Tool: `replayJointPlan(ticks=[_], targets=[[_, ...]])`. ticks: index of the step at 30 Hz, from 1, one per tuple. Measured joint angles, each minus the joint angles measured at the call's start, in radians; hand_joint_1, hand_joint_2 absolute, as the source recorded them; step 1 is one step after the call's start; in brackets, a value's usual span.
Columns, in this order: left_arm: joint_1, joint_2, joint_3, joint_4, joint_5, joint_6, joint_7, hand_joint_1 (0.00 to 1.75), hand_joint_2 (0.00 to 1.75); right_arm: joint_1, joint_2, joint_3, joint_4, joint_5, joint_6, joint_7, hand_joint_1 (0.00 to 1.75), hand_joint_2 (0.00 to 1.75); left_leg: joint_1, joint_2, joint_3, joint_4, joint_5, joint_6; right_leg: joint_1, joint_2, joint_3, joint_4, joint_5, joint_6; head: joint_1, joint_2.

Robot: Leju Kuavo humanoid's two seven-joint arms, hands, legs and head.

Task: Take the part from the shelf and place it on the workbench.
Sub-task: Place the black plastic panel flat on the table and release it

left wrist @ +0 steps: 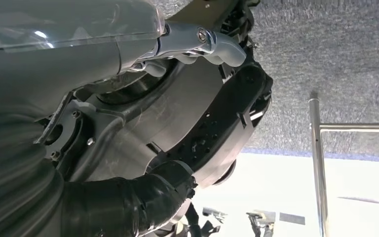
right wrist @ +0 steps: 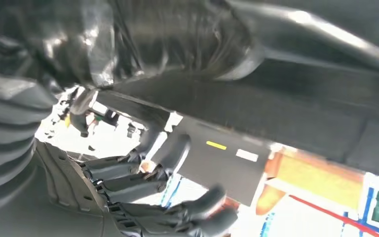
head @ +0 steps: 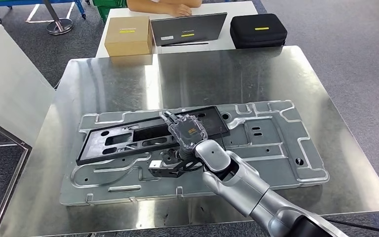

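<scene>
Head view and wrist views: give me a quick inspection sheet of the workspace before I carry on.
Surface: shiny metal workbench, bare at the far side.
Job's things: black frame part lying tilted on a large grey stamped panel.
Clutter: cardboard box, laptop and black case on the white table behind.
Hands: right hand over the black part's near edge, fingers above it; left hand hangs low.
Cables: a thin black one by the bench's near right corner.
Surroundings: a person's arm at the far table; grey carpet.
</scene>
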Motion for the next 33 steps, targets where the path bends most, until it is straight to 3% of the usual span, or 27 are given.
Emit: replayJointPlan(ticks=[2,17,22,24,26,28,29,30,31,33], targets=[[0.0,0.0,0.0,0.0,0.005,0.008,0.003,0.0,0.0,-0.002,0.0,0.011,0.001,-0.009,0.001,0.002,0.0,0.0,0.0,0.0,0.0,0.001,0.0,0.0,0.0,0.0,0.001,0.0,0.0,0.0,0.0,0.0],[-0.005,0.0,0.0,0.0,0.05,0.051,0.031,0.0,0.0,-0.021,0.002,0.047,0.007,-0.052,0.013,0.009,0.0,0.0,-0.001,0.0,0.0,0.005,-0.002,0.001,-0.002,0.0,0.004,-0.002,0.001,0.002,0.0,0.0],[-0.005,0.001,0.0,0.0,0.062,0.052,0.037,0.0,0.0,-0.023,0.008,0.048,0.007,-0.06,0.013,0.01,0.0,0.0,-0.004,0.0,-0.003,0.015,-0.004,0.015,-0.005,0.0,0.005,-0.006,0.008,0.013,0.0,0.0],[-0.005,0.001,0.0,0.0,0.068,0.052,0.039,0.0,0.0,-0.025,0.009,0.049,0.007,-0.063,0.01,0.011,0.0,0.0,0.002,0.003,0.003,-0.002,0.011,0.023,-0.003,0.0,0.007,-0.008,0.006,0.021,0.0,0.0],[-0.006,0.0,0.0,0.0,0.072,0.052,0.041,0.0,0.0,-0.028,0.009,0.05,0.007,-0.064,0.004,0.011,0.0,0.0,0.009,0.009,0.008,-0.022,0.03,0.032,-0.002,-0.002,-0.009,0.038,-0.037,0.028,0.0,0.0],[-0.006,0.0,0.0,0.0,0.076,0.053,0.042,0.0,0.0,-0.028,0.008,0.051,0.007,-0.064,-0.003,0.011,0.0,0.0,0.01,0.013,0.002,-0.024,0.034,0.035,-0.006,-0.005,-0.055,0.158,-0.11,0.034,0.0,0.0],[-0.005,0.0,0.0,0.0,0.076,0.054,0.043,0.0,0.0,-0.026,0.007,0.052,0.007,-0.064,-0.004,0.011,0.0,0.0,0.01,0.014,-0.003,-0.02,0.034,0.035,-0.008,-0.006,-0.078,0.219,-0.134,0.037,0.0,0.0],[-0.005,0.0,0.0,0.0,0.077,0.054,0.043,0.0,0.0,-0.025,0.006,0.053,0.007,-0.064,-0.004,0.011,0.0,0.0,0.011,0.015,-0.008,-0.015,0.034,0.034,-0.011,-0.006,-0.089,0.253,-0.141,0.041,0.0,0.0],[-0.005,-0.001,0.0,0.0,0.077,0.054,0.043,0.0,0.0,-0.024,0.005,0.054,0.007,-0.064,-0.004,0.011,0.0,0.0,0.012,0.016,-0.013,-0.009,0.034,0.033,-0.015,-0.008,-0.083,0.252,-0.129,0.045,0.0,0.0],[-0.005,-0.002,0.0,0.0,0.077,0.054,0.044,0.0,0.0,-0.026,0.005,0.055,0.008,-0.064,-0.004,0.011,0.0,0.0,0.017,0.016,-0.023,0.007,0.029,0.027,-0.022,-0.013,-0.018,0.142,-0.075,0.053,0.0,0.0]])
